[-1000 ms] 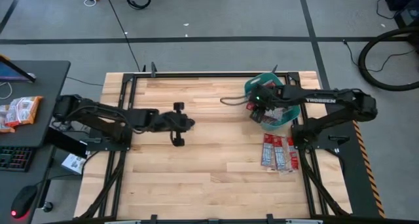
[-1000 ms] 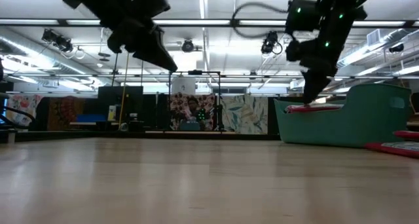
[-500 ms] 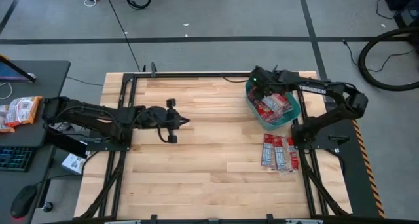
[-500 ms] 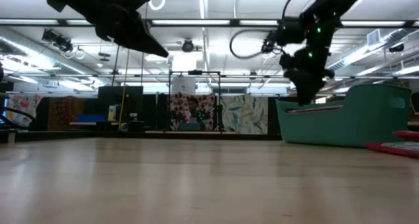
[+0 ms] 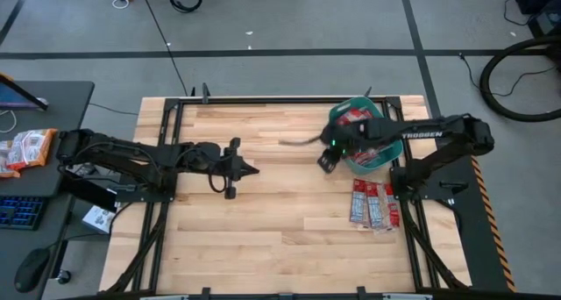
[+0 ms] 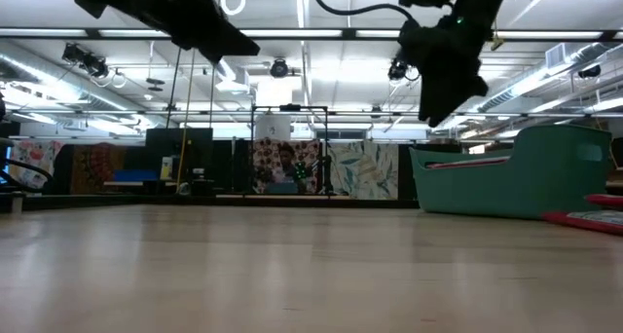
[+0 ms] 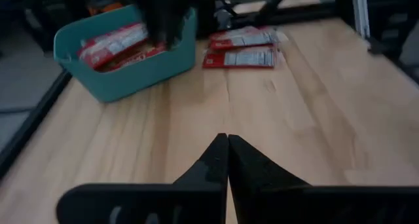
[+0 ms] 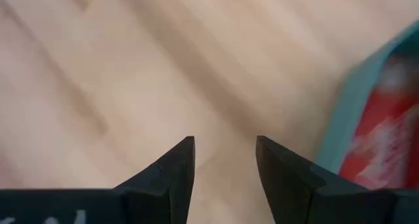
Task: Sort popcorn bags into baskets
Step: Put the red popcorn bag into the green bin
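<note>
Pale wooden planks make up the table point(image 5: 263, 203) I'm working over, and from the high view I can see the teal basket point(image 5: 380, 156) near its far right corner, part hidden by my right arm. The left wrist view lets me look properly into that basket point(image 7: 118, 80): several red popcorn bags point(image 7: 111, 42) lie tilted inside it, leaning on one another. The low view gives me just the basket's side wall point(image 6: 526, 182) and a sliver of red at the table edge. Just beside the basket on the near side, loose bags point(image 5: 372, 203) lie flat in a row, long axes running from the table's far side toward its near side. My right gripper point(image 5: 326, 160) hangs above bare wood just left of the basket, the arm reaching leftward across it, elbow bent back toward its base. In the right wrist view its fingers point(image 8: 171, 171) stand apart with nothing between them, the basket's rim point(image 8: 347, 112) off to one side. My left gripper point(image 5: 248, 169) waits over mid-table, arm stretched toward the right; the left wrist view shows its fingers point(image 7: 213, 162) pressed together, empty.
</note>
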Robot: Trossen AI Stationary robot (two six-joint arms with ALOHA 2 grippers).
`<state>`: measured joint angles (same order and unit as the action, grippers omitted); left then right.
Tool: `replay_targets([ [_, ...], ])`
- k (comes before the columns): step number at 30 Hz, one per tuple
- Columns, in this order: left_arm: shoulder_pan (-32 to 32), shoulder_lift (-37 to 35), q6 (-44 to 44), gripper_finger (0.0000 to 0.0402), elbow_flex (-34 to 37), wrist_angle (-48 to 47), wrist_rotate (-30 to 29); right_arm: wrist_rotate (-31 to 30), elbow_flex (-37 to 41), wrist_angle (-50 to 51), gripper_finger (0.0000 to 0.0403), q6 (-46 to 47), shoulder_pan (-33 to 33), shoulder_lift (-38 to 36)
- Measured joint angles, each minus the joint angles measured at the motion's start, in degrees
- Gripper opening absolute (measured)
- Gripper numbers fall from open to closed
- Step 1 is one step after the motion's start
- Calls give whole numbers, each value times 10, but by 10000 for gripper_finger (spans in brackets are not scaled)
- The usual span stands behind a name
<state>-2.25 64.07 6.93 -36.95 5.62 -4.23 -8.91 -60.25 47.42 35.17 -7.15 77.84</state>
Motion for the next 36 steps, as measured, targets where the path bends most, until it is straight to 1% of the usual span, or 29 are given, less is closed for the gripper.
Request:
replay_targets([
  [6,1,0,-66,9,0,-2,-1,2,0,61,168,161,109,33],
  [10,0,0,-78,9,0,-19,-1,21,0,76,168,263,172,65],
  [13,1,0,-78,9,0,-21,-1,55,-1,91,167,334,209,95],
  [16,1,0,-78,9,0,-22,-1,80,-24,156,165,405,243,134],
  [19,1,0,-78,9,0,-26,-1,103,-72,266,163,464,274,180],
  [22,1,0,-78,9,0,-26,-2,124,-120,353,163,502,300,221],
  [24,1,0,-78,9,0,-25,-2,137,-136,376,163,520,313,244],
  [27,1,0,-75,9,0,-25,-2,151,-139,370,164,535,321,267],
  [36,1,0,-63,9,0,-25,-2,163,-124,376,185,545,321,315],
])
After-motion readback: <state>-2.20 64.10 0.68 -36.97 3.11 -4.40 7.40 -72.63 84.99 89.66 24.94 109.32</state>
